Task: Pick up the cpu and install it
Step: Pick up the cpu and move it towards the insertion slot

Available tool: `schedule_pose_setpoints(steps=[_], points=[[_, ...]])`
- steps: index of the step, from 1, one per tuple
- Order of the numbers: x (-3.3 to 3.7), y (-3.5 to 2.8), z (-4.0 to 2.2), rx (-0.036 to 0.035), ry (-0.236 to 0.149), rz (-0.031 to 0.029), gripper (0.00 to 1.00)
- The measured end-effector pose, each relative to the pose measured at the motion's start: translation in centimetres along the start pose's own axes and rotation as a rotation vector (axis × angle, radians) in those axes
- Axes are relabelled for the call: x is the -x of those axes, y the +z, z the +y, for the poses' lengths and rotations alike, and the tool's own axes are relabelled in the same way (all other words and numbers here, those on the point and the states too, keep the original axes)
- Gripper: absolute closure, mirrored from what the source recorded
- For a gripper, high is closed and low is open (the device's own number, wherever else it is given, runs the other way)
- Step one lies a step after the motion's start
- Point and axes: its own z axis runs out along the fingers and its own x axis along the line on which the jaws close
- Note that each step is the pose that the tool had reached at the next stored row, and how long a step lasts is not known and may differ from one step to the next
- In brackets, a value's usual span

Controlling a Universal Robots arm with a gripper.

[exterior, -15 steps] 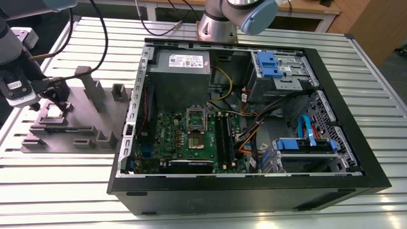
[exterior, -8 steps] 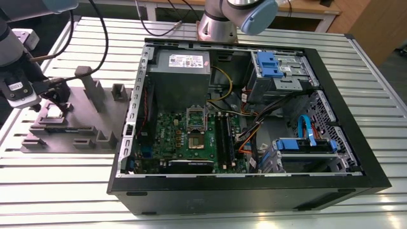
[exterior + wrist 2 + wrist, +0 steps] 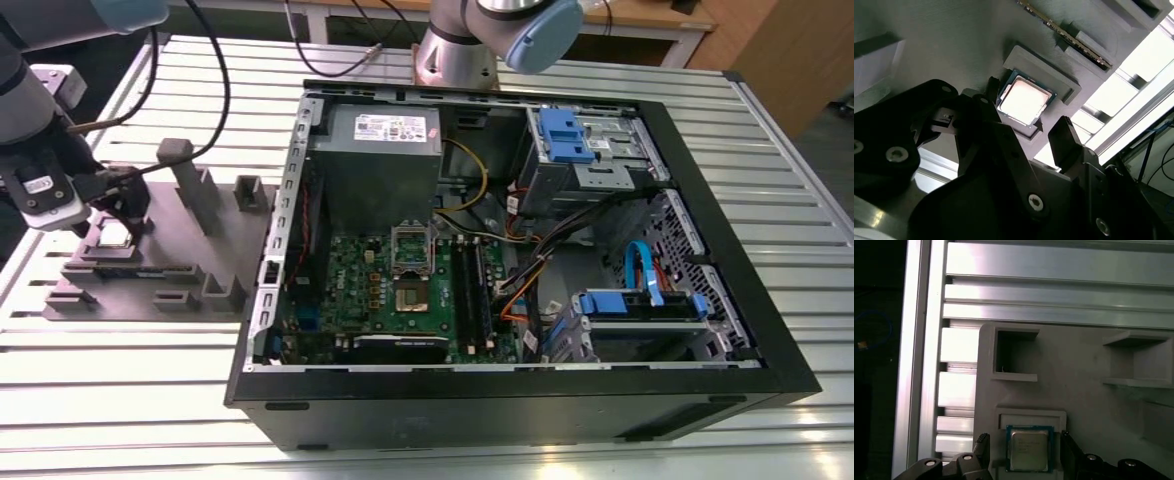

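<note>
The cpu (image 3: 114, 236), a small silvery square chip, lies flat in a shallow pocket of the grey parts holder (image 3: 187, 250) at the exterior view's left. My gripper (image 3: 112, 218) hangs just above it and is open. In both wrist views the cpu (image 3: 1024, 102) (image 3: 1027, 450) sits between the two black fingers (image 3: 1066, 141) (image 3: 983, 450), with a gap on each side, so nothing is gripped. The motherboard's socket (image 3: 411, 292) lies open inside the computer case (image 3: 694, 180).
The grey holder has raised posts (image 3: 178, 160) and empty pockets (image 3: 1014, 357) around the chip. A long dark stick (image 3: 1064, 35) rests in a slot beside the cpu's pocket. The case holds a power supply (image 3: 380, 135), blue drive bays (image 3: 567, 135) and loose cables. A second arm's base (image 3: 461, 50) stands behind.
</note>
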Motion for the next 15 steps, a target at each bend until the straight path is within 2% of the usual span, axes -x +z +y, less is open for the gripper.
schedule_pose_setpoints(steps=[15], points=[[0.02,0.55,-0.08,-0.0001,0.0,0.0001,0.33]])
